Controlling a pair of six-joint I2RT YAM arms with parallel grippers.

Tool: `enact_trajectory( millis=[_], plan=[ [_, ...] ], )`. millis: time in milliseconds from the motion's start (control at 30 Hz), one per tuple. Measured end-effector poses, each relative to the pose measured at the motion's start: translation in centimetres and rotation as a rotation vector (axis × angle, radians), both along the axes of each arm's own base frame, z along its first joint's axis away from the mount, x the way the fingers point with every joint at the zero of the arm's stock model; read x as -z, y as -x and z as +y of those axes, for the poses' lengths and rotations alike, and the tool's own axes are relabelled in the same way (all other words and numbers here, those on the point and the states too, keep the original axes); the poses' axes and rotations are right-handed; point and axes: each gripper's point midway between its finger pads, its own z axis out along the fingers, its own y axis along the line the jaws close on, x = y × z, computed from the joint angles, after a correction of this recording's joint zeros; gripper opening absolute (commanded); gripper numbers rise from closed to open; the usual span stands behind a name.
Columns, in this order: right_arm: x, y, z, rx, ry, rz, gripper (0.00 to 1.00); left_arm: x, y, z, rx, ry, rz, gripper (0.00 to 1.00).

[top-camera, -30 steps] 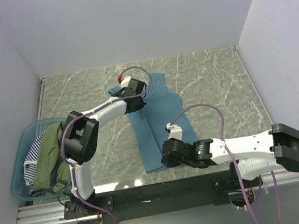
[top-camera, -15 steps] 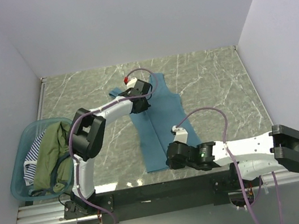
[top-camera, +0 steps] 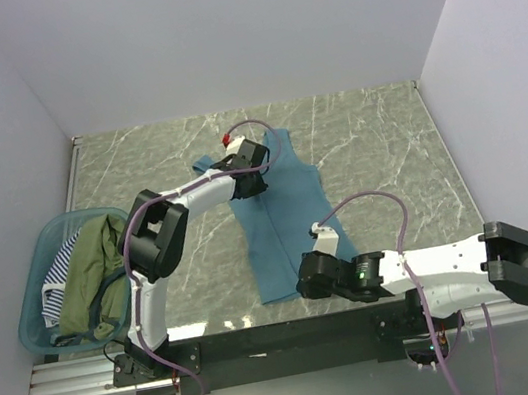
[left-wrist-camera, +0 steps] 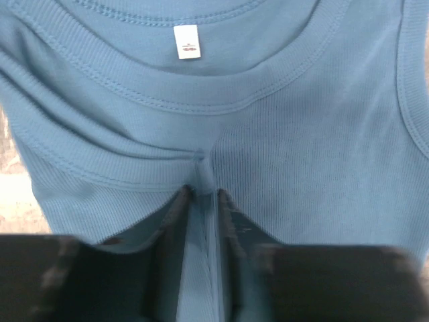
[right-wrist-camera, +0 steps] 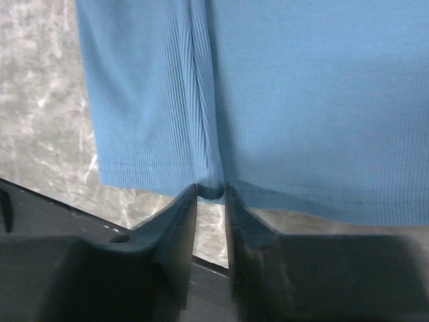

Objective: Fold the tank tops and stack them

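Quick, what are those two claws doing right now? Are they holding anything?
Left gripper: slightly open, its fingers around a fold of the teal-blue tank top just below the neckline.
Right gripper: slightly open, its fingers at the same top's bottom hem.

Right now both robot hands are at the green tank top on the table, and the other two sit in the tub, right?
Not quite. The top they are at is the teal-blue tank top, as both wrist views show. The green tank top lies in the tub with the striped one.
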Motion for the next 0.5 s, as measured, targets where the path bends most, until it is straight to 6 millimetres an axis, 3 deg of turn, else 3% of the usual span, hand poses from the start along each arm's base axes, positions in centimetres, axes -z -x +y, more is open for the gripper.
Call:
enact_trajectory(
  millis=[100, 200, 300, 433, 500],
  plan=[
    [0.0, 0.0, -0.4, 0.006, 0.013, -0.003, 0.51, -0.3, -0.3, -0.2, 0.015, 0.000, -0.015, 0.41],
    [-0.2, 0.0, -1.2, 0.015, 0.039, -0.011, 0.53, -1.1, -0.9, -0.4, 0.025, 0.006, -0.036, 0.45],
    [-1.6, -0.1, -1.5, 0.019, 0.059, -0.040, 0.53, -2.7, -1.8, 0.3, 0.000, 0.027, -0.063, 0.42],
    [-5.0, -0.6, 0.1, 0.006, 0.025, -0.096, 0.49, -6.4, -3.9, 4.5, -0.142, 0.071, -0.118, 0.35],
    [-6.4, -0.8, 1.2, -0.020, 0.008, -0.120, 0.47, -8.4, -5.3, 8.3, -0.249, 0.104, -0.149, 0.33]
  ],
)
